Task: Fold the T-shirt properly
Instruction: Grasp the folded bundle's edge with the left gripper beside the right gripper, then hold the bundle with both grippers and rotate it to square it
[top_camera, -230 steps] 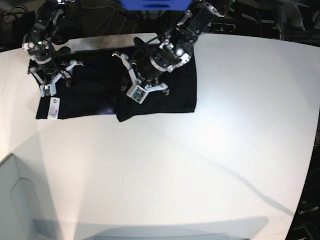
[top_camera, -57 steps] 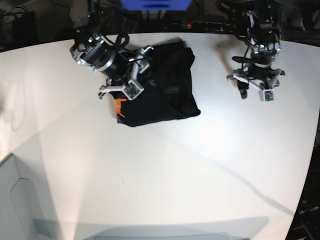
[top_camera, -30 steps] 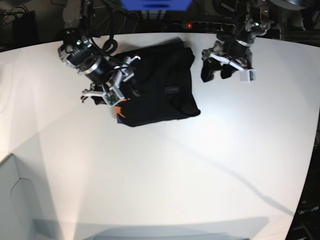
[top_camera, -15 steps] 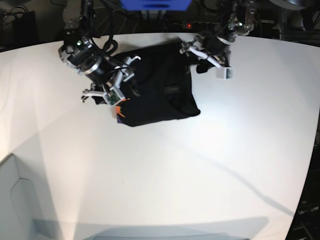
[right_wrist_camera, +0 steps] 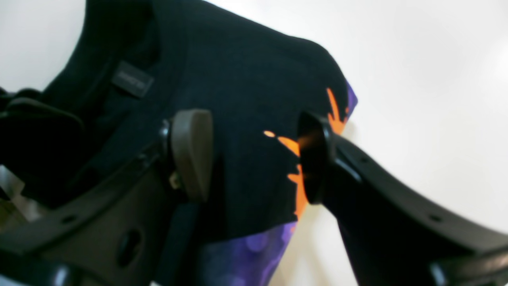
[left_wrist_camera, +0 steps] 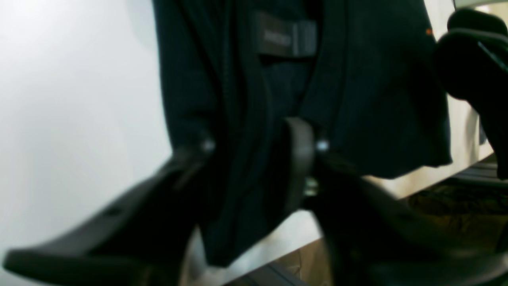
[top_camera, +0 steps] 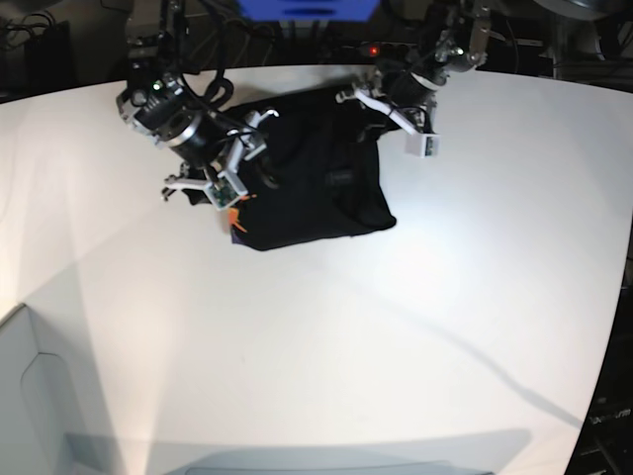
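The black T-shirt (top_camera: pixel 316 183) lies folded on the white surface (top_camera: pixel 396 336), the right gripper (right_wrist_camera: pixel 248 159) and left gripper (left_wrist_camera: pixel 254 159) each straddling an edge, fingers (right_wrist_camera: pixel 190 153) apart.

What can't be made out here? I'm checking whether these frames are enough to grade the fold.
- Base view: the T-shirt's left and far edges lie under both arms.
- Left wrist view: blurred; whether the left claw, open, touches the cloth is unclear.
- Right wrist view: the right claw stands open over the orange print; contact is unclear, and the purple patch is cut by the bottom edge.
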